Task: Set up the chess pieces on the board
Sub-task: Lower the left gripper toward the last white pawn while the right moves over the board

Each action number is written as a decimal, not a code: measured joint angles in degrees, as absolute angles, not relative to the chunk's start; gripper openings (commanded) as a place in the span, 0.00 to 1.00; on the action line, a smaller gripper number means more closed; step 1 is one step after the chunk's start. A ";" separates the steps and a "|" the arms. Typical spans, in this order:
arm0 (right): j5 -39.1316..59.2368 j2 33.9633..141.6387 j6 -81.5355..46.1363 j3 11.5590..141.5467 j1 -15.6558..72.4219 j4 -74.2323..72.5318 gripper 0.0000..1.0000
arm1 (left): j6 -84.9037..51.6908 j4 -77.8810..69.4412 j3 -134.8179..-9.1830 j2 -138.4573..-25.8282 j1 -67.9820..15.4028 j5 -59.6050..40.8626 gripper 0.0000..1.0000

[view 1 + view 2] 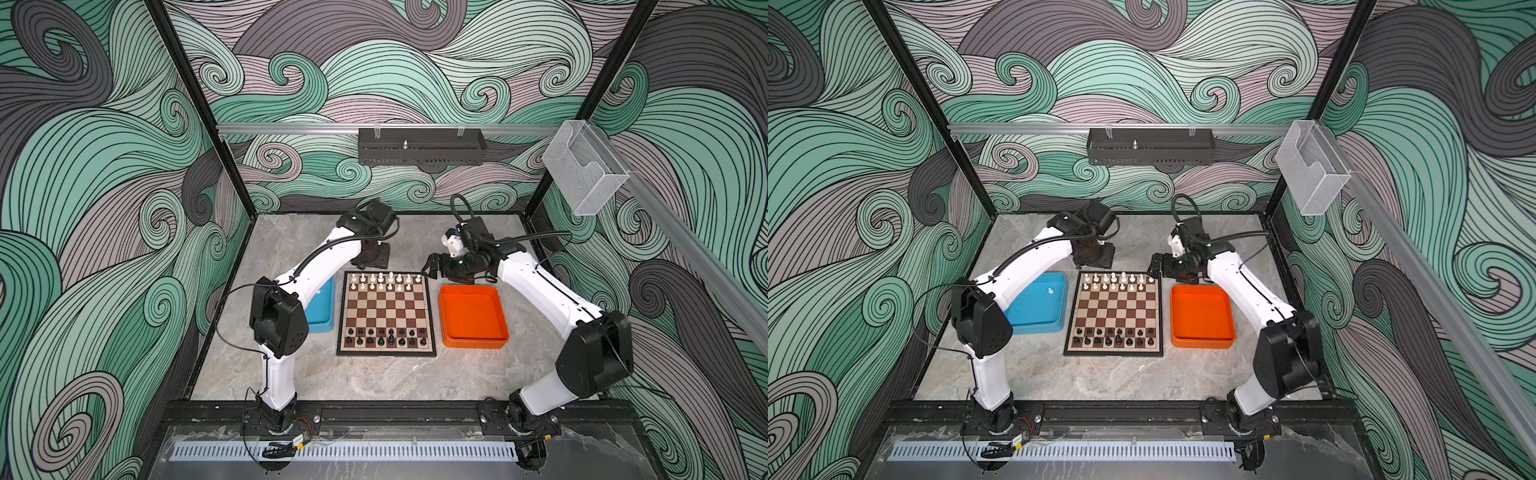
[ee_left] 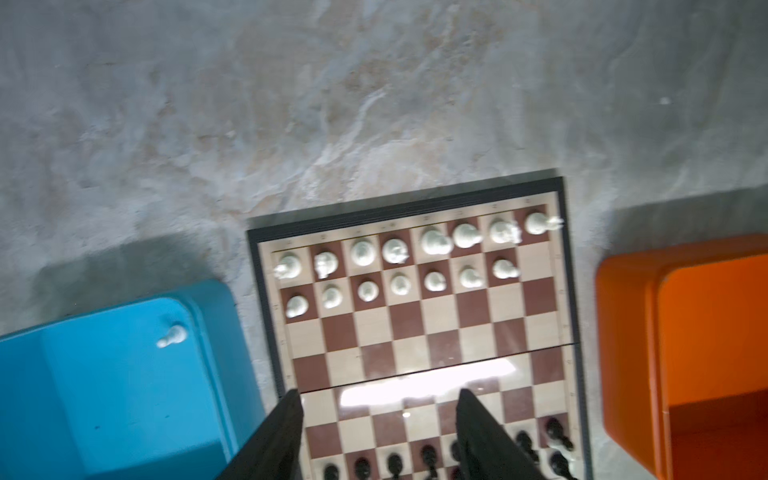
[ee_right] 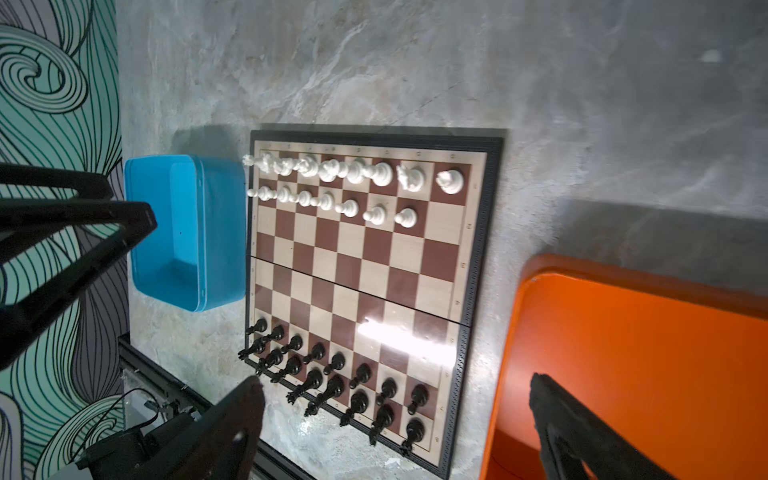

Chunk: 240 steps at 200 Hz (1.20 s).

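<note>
Showing the board (image 1: pixel 386 309) flat on the tabletop (image 1: pixel 291 374) between blue tray (image 1: pixel 1034 309) and orange tray (image 1: pixel 473 316); bearing white chess pieces (image 3: pixel 381 173) upright across the two far ranks and black chess pieces (image 3: pixel 334 386) across the two near ranks in both top views; lacking only one man, at the vacant square (image 3: pixel 446 218) ending the white pawn rank on the orange-tray side; locating the stray white pawn (image 1: pixel 1050 290) alone in the blue tray, well apart from that square, upright or toppled not discernible; depicting left gripper (image 2: pixel 378 395) held high, looking down on the board, fingers parted, nothing between them; right gripper (image 3: pixel 395 380) near the board's far corner beside the orange tray, spread wide, likewise empty. Judged for handling: tiny, light, rigid plastic, smooth and rounded, hence prone to squirting from the pads or rolling on the tray floor; best pinched across the narrow stem just beneath the round head, squarely and gently; worth lowering steeply onto the target square, given a neighbouring pawn and back-rank piece close beside it.
</note>
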<state>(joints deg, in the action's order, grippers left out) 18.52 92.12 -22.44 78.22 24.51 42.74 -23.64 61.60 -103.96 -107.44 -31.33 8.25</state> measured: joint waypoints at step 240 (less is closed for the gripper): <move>19.79 105.82 -24.25 84.84 40.75 40.45 0.99 | -28.23 50.59 -80.44 -111.00 -6.09 3.42 0.44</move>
